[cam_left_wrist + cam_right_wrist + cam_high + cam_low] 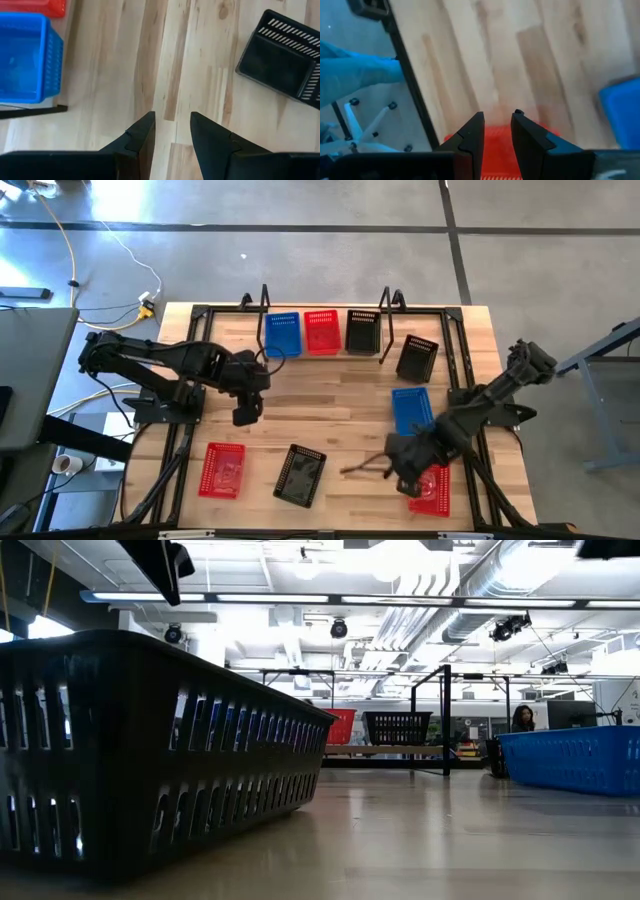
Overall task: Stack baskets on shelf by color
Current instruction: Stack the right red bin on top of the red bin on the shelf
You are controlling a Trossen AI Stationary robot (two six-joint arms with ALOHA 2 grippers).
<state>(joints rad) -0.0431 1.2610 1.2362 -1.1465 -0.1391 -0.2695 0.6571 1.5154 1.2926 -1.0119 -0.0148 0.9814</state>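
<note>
You had the right gripper (408, 470) low right of the high view, right over the red basket (432, 490) at the table's (340, 400) edge. In the right wrist view its fingers (470, 137) stood a little apart with the basket's rim (492, 137) showing between and below them, not clamped yet as far as I could tell. The left gripper (246, 416) hung mid-left over bare wood, fingers (142, 135) apart, holding nothing.

Shelf (325, 340) sat top centre with one blue (283, 335), one red (321, 332) and one black basket (362, 330) on it. Others were loose: a black one (417, 358) just right of the shelf, a blue one (411, 408) mid-right, a red one (223, 469) and a black one (301, 475) low centre-left. I counted eight; couldn't find a ninth.

Risks, imo:
- the near-edge red basket was light plastic w/ a thin rim, so a shallow pinch could slip or tip it off the table
- the blue basket lay just beside the right arm's path, so a swing up to the shelf could knock it
- a wrong-colour drop was possible since the three shelf baskets sat close together

No brands, labels or readable writing anywhere
</note>
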